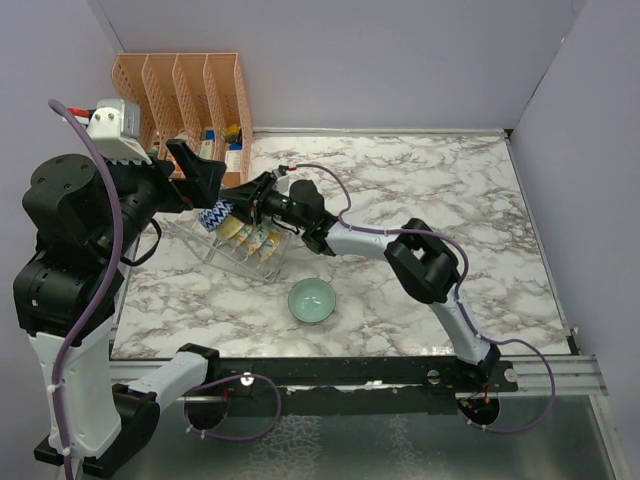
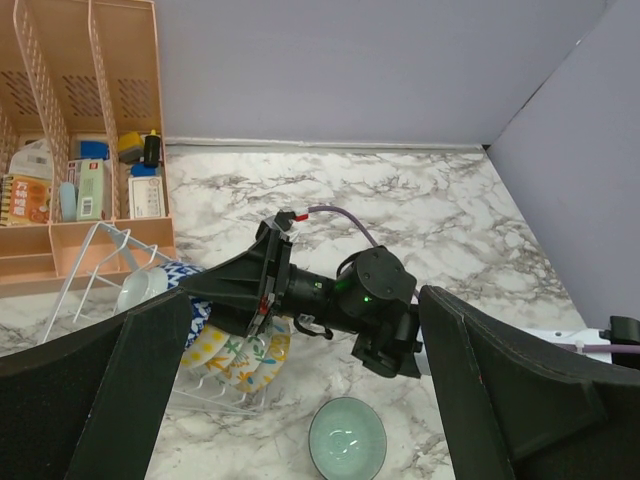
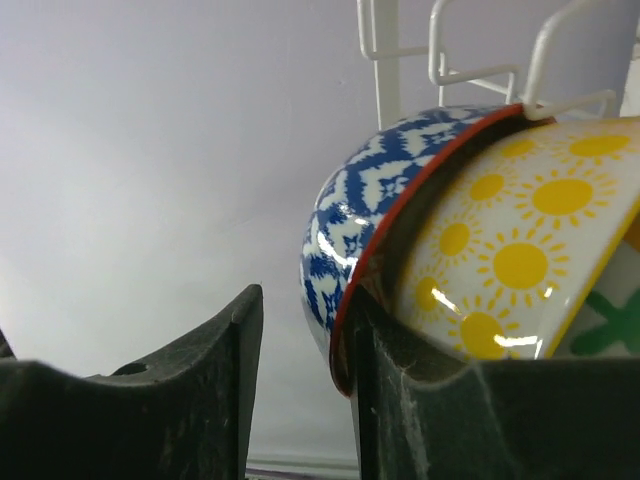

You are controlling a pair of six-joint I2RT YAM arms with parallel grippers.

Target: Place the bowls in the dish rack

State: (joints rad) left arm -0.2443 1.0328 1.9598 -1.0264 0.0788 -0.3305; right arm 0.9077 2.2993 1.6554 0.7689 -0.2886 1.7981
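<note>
The wire dish rack (image 1: pixel 232 255) stands at the left and holds several bowls on edge. Among them are a blue-patterned bowl with a red rim (image 1: pixel 214 216) and cream flowered bowls (image 1: pixel 252 240). A plain teal bowl (image 1: pixel 312 300) sits upright on the table in front of the rack. My right gripper (image 1: pixel 238 207) is open at the rack. In the right wrist view it (image 3: pixel 300 300) straddles the rim of the blue bowl (image 3: pixel 350 210), one finger between that and a yellow-sun bowl (image 3: pixel 520 250). My left gripper (image 2: pixel 310 400) is open, empty and raised high above the rack.
An orange slotted organizer (image 1: pixel 185 90) with small items stands behind the rack at the back left. Purple walls close the back and both sides. The left arm's body fills the left of the top view.
</note>
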